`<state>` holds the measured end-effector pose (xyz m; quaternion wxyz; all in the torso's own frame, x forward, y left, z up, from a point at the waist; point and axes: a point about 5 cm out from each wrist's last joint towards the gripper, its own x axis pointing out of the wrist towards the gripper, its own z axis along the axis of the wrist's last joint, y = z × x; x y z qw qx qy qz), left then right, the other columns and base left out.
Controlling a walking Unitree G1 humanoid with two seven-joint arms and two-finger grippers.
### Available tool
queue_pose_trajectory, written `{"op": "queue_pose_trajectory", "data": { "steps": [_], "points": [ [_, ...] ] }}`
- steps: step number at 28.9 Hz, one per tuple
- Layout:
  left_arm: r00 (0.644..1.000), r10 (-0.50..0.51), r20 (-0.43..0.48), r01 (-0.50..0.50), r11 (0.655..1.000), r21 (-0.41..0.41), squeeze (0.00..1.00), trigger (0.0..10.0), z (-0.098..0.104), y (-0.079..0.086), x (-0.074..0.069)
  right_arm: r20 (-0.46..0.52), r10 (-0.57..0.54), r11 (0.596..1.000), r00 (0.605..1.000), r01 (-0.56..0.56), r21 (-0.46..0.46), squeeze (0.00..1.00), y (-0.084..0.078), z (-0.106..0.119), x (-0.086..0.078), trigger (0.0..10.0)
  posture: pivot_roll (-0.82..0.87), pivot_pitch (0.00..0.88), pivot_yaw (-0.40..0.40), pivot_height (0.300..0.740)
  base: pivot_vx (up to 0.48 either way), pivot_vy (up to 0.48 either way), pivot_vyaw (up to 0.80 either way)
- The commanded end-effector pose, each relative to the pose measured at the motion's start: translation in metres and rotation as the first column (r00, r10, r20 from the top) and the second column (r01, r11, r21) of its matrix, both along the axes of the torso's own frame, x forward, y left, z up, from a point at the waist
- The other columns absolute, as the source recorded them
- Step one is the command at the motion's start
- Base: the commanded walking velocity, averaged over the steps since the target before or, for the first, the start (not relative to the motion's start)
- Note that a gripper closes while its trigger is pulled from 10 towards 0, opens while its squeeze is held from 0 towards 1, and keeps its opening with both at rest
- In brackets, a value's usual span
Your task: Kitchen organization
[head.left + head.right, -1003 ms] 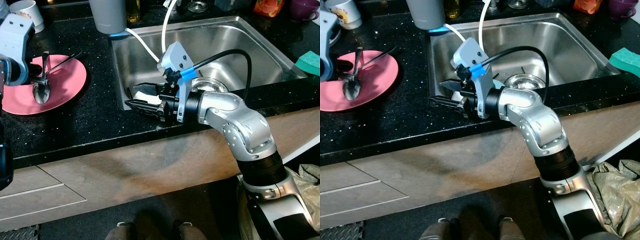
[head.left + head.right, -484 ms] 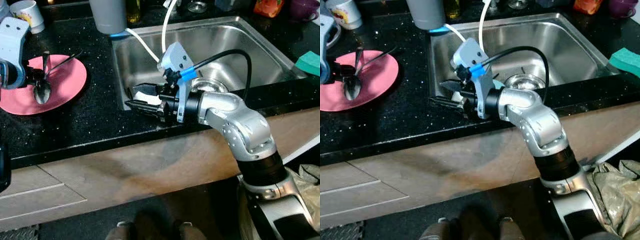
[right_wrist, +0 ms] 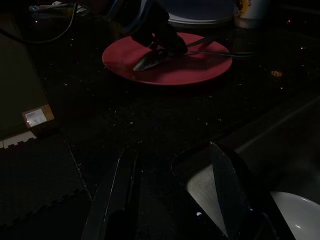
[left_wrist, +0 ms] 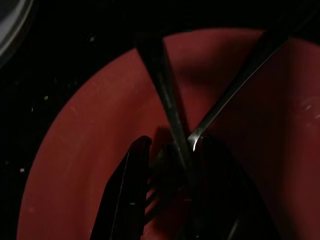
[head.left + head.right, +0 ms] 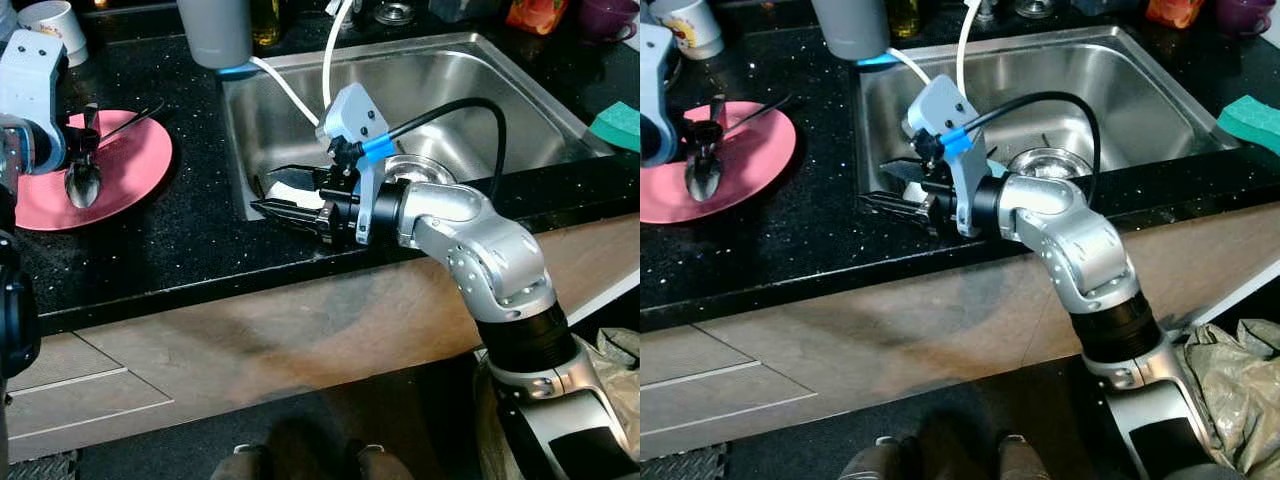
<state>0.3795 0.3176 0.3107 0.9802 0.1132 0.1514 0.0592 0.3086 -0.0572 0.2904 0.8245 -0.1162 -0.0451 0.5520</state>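
Pink plate (image 5: 120, 170) lies near the worktop's left end, carrying a spoon (image 5: 82, 180) and crossed cutlery handles running toward the back edge. The left gripper (image 4: 170, 170) sits directly over them, fingers narrow around the handles where they cross. The right gripper (image 5: 285, 195) hovers parted at the sink's (image 5: 520, 90) front-left corner.

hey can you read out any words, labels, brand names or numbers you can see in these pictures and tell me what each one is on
No text can be read in these pictures.
White mug behind the pink plate: a red and yellow print, too small and blurred to read.
Orange packet behind the sink: a printed design, too blurred to read.
Small pale tag in the right wrist view: too dark and small to read.
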Motion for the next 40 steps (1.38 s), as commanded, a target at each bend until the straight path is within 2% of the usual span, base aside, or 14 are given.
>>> {"op": "queue_pose_trajectory", "data": {
  "steps": [1, 2, 3, 7, 8, 22, 26, 30, 33, 36, 37, 38, 39, 40],
  "points": [
    [0.999, 0.024, -0.022, -0.024, 1.000, 0.013, 0.00, 7.7, -0.005, 0.004, -0.001, 0.003, 0.017, 1.000, 1.000, -0.017, -0.003, 0.00, 0.001, 0.001, -0.003, 10.0, 0.00, 0.236, 0.013, 0.740, 0.000, 0.000, 0.00],
    [0.999, 0.029, -0.024, -0.028, 0.999, 0.014, 0.00, 7.7, -0.005, 0.005, -0.002, 0.003, 0.017, 1.000, 1.000, -0.017, -0.003, 0.00, 0.001, 0.001, -0.004, 10.0, 0.00, 0.236, 0.013, 0.740, 0.000, 0.000, 0.00],
    [0.999, 0.038, -0.025, -0.038, 0.999, 0.014, 0.00, 3.6, -0.006, 0.007, -0.003, 0.002, 0.018, 1.000, 1.000, -0.018, -0.004, 0.00, 0.001, 0.001, -0.004, 10.0, 0.00, 0.237, 0.010, 0.740, 0.000, 0.000, 0.00],
    [0.998, 0.050, -0.030, -0.050, 0.999, 0.018, 0.00, 2.8, -0.006, 0.010, -0.004, 0.000, 0.020, 1.000, 1.000, -0.020, -0.005, 0.00, 0.001, 0.001, -0.003, 10.0, 0.00, 0.238, 0.008, 0.740, 0.000, 0.000, 0.00],
    [0.998, 0.050, -0.032, -0.049, 0.999, 0.017, 0.00, 0.0, -0.007, 0.011, -0.004, 0.000, 0.021, 1.000, 1.000, -0.021, -0.005, 0.00, 0.001, 0.001, -0.003, 10.0, 0.00, 0.238, 0.008, 0.740, 0.000, 0.000, 0.00],
    [0.999, 0.033, 0.004, -0.033, 0.999, 0.032, 0.00, 0.0, 0.001, 0.008, -0.002, 0.003, 0.018, 1.000, 1.000, -0.018, -0.008, 0.00, 0.001, 0.002, -0.002, 10.0, 0.00, 0.236, 0.010, 0.740, 0.000, 0.000, 0.00],
    [0.994, -0.016, 0.108, 0.014, 1.000, 0.020, 0.00, 0.0, 0.024, -0.002, 0.001, 0.010, 0.015, 1.000, 1.000, -0.015, -0.007, 0.00, 0.000, 0.004, -0.002, 10.0, 0.00, 0.231, 0.013, 0.740, 0.000, 0.000, 0.00],
    [0.968, -0.119, 0.222, 0.130, 0.991, -0.037, 0.00, 0.0, 0.047, -0.021, 0.005, 0.017, 0.013, 1.000, 1.000, -0.013, -0.001, 0.00, -0.001, 0.006, -0.001, 10.0, 0.00, 0.227, 0.014, 0.740, 0.000, 0.000, 0.00],
    [0.896, -0.262, 0.358, 0.327, 0.936, -0.133, 0.00, 0.0, 0.067, -0.059, 0.009, 0.022, -0.002, 0.999, 1.000, 0.001, 0.039, 0.00, -0.002, 0.010, 0.000, 10.0, 0.01, 0.224, 0.013, 0.740, 0.000, 0.000, 0.00],
    [0.849, -0.337, 0.407, 0.449, 0.866, -0.221, 0.00, 0.0, 0.069, -0.091, 0.011, 0.030, -0.075, 0.990, 0.997, 0.071, 0.124, 0.00, -0.003, 0.016, 0.005, 10.0, 0.01, 0.220, 0.013, 0.740, 0.000, 0.000, 0.00],
    [0.824, -0.381, 0.419, 0.507, 0.825, -0.247, 0.00, 0.0, 0.067, -0.105, 0.011, 0.032, -0.123, 0.980, 0.992, 0.117, 0.161, 0.00, -0.005, 0.020, 0.010, 10.0, 0.02, 0.218, 0.013, 0.740, 0.000, 0.000, 0.00],
    [0.824, -0.381, 0.419, 0.507, 0.825, -0.247, 0.00, 0.0, 0.067, -0.105, 0.011, 0.032, -0.123, 0.980, 0.992, 0.117, 0.161, 0.00, -0.005, 0.020, 0.010, 10.0, 0.02, 0.218, 0.013, 0.740, 0.000, 0.000, 0.00],
    [0.805, -0.408, 0.431, 0.543, 0.799, -0.259, 0.00, 0.0, 0.065, -0.118, 0.011, 0.026, -0.167, 0.967, 0.986, 0.159, 0.197, 0.00, -0.008, 0.023, 0.014, 10.0, 0.02, 0.218, 0.013, 0.740, 0.000, 0.000, 0.00],
    [0.773, -0.455, 0.442, 0.601, 0.749, -0.279, 0.00, 0.0, 0.063, -0.136, 0.008, 0.019, -0.225, 0.944, 0.974, 0.214, 0.251, 0.00, -0.011, 0.027, 0.019, 10.0, 0.02, 0.215, 0.013, 0.740, 0.000, 0.000, 0.00]
  ]
}}
